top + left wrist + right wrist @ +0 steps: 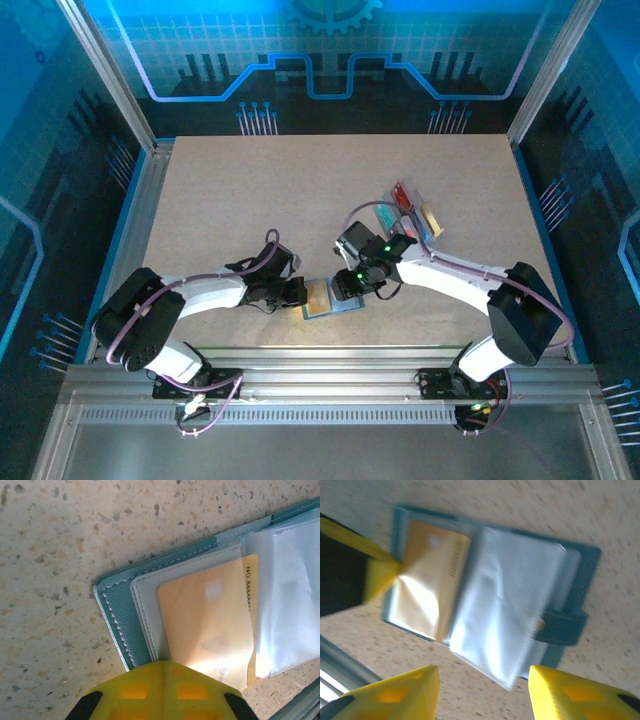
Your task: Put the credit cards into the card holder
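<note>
The slate-blue card holder (328, 300) lies open on the table between my two grippers. Its teal cover (117, 610) and clear sleeves (505, 605) face up. An orange credit card (205, 625) sits inside the left clear sleeve, also visible in the right wrist view (432, 575). My left gripper (167, 670) is shut, its yellow tip resting on the holder's near edge by that sleeve. My right gripper (482, 687) hovers open just off the holder's other side, nothing between its fingers. More credit cards (405, 197), red among them, lie to the back right.
A clear plastic tray (438, 232) holding the other cards stands at the back right of the right arm. The holder's strap (565, 627) hangs over its far cover. The table's metal front rail (320, 375) runs close in front of the holder.
</note>
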Action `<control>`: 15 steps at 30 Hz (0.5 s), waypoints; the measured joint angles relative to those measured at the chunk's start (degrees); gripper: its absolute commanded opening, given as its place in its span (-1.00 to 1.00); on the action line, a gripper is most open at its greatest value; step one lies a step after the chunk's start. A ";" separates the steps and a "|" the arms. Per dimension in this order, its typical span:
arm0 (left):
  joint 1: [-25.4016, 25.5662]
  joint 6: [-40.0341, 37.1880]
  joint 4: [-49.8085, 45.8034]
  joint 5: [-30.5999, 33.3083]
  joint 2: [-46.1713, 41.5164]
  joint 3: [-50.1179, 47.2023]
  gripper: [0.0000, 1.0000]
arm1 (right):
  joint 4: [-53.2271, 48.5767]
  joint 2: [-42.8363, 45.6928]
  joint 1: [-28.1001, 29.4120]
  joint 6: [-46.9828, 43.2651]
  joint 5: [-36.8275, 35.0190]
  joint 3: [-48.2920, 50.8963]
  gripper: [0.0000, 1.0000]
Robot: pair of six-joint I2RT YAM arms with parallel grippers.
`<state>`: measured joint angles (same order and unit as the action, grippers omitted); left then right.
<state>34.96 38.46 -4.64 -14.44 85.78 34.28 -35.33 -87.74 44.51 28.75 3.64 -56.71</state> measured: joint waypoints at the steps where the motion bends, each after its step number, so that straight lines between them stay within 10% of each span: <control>1: 0.00 0.15 0.00 0.00 -0.02 0.00 -1.00 | -0.11 -0.15 -0.76 0.68 0.42 1.22 0.02; 15: 0.02 0.22 0.04 0.02 -0.33 -0.22 -1.00 | 3.56 -4.15 -2.21 3.72 7.56 2.40 -0.12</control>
<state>34.98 38.68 -4.60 -14.41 85.45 34.06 -31.77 -91.90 42.30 32.47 11.20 -54.30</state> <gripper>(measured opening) 0.053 0.457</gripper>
